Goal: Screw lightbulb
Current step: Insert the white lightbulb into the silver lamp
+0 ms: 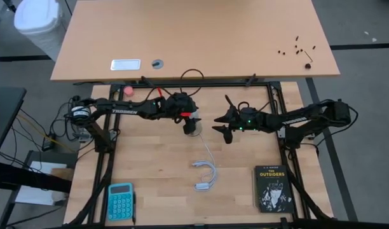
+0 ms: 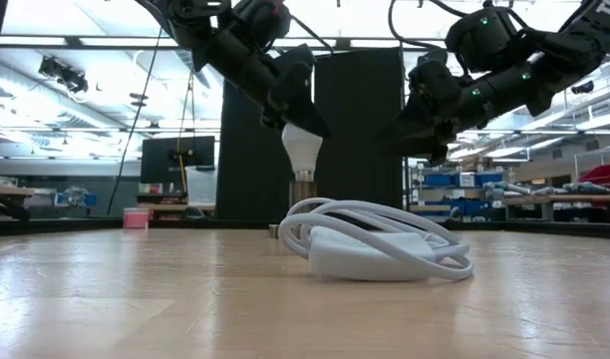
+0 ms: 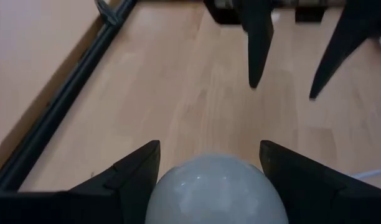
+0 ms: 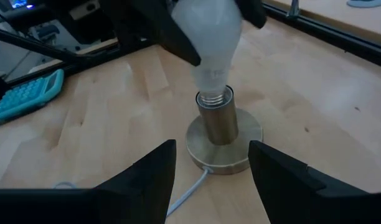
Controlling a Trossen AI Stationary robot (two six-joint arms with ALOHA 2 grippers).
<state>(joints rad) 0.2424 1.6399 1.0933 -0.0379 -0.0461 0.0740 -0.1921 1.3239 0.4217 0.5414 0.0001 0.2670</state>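
Your high view looks straight down on the surface; your low view looks level across it. Both wrist views sit close, sharing the lightbulb at centre, twelve o'clock from the coiled cord.

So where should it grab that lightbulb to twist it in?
Best on the lightbulb's wide frosted globe, from above, as the left gripper does now. The bulb stands upright with its threaded base at the mouth of the brass socket, so only the globe is free. The right gripper waits open nearby.
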